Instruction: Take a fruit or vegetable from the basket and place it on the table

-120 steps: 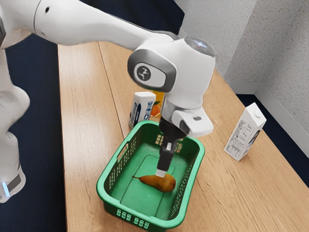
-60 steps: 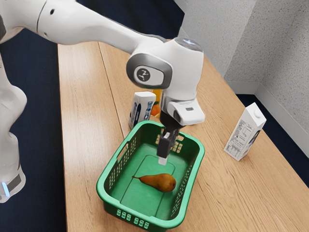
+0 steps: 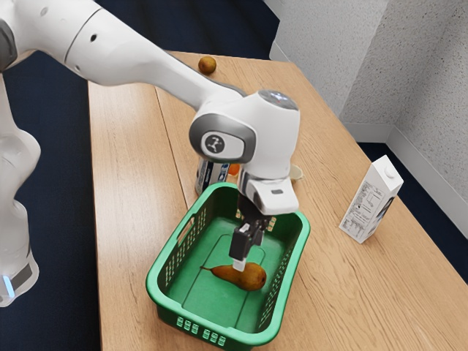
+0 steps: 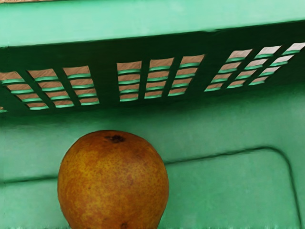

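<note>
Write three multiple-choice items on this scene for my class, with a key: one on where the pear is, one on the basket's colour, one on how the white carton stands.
1. Where is the pear?
A) On the table beside the basket
B) On the floor of the basket
C) On top of the carton

2. What colour is the basket?
A) Blue
B) Red
C) Green

3. How does the white carton at the exterior view's right stand?
A) Upright
B) Lying on its side
C) Upside down

Key:
1: B, since the exterior view shows the pear lying within the basket's walls.
2: C, since both views show green walls and rim.
3: A, since its folded top and round cap are uppermost.
</note>
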Action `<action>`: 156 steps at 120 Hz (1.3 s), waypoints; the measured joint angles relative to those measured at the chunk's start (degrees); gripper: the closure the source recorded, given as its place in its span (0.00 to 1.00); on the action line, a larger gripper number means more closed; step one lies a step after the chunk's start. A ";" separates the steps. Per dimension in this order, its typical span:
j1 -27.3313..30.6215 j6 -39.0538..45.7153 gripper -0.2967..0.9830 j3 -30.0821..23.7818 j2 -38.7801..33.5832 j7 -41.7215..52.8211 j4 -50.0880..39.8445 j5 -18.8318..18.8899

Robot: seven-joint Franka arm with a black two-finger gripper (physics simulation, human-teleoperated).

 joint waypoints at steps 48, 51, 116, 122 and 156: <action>1.24 2.60 0.23 0.28 2.07 3.29 -0.60 -0.10; 1.25 2.86 0.23 0.29 2.32 3.42 -0.75 -0.13; 1.66 8.96 0.23 0.26 4.47 5.13 -2.93 -1.46; 1.81 9.18 0.23 0.24 4.87 5.23 -2.95 -1.69; 2.19 10.96 0.23 0.25 6.99 5.64 -3.41 -3.08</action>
